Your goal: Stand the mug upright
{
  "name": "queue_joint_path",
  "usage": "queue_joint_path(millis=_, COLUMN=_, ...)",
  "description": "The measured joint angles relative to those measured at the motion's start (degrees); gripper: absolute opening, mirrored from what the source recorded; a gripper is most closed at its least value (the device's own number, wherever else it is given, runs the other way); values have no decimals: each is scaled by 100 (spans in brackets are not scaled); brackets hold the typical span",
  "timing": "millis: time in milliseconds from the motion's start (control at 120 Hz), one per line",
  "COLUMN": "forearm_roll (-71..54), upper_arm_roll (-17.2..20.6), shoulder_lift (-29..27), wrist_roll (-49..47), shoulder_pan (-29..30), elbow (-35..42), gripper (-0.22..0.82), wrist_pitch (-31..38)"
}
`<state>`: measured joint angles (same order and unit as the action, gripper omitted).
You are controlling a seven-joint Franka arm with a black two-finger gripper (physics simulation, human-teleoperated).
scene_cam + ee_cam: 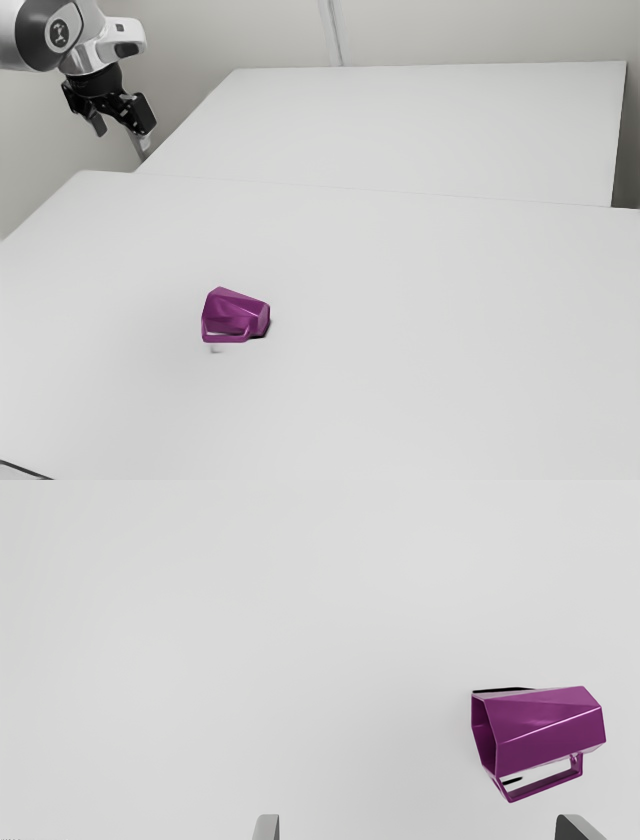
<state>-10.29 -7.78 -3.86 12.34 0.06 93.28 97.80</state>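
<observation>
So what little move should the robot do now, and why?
I'd probably shift the open gripper sideways toward the mug, before going down. The mug lies on its side, much nearer one finger's side than midway between them, so lining up first should make grabbing it easier.

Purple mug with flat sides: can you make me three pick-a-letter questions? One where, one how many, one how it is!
1. Where is the purple flat-sided mug?
A) on a shelf
B) in a drawer
C) on the nearer white table

2. How many handles can you see on it?
A) one
B) two
C) four

3. How is it resting?
A) upright
B) on its side
C) upside down

1: C, it touches the tabletop.
2: A, a single loop sticks out.
3: B, its open mouth faces sideways.
</observation>
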Motion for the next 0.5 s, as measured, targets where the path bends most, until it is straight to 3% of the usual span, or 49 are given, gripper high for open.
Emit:
queue_joint_path(millis=358, forearm_roll=61, upper_arm_roll=24, shoulder_lift=-10, wrist_roll=-101, shoulder_pan=22, elbow=117, gripper=60, wrist_pitch=26)
queue_joint_path(millis=500, forearm_roll=762, upper_arm_roll=-58, shoulder_lift=1, wrist_roll=-141, shoulder_pan=70, elbow=452, gripper=60, wrist_pitch=53)
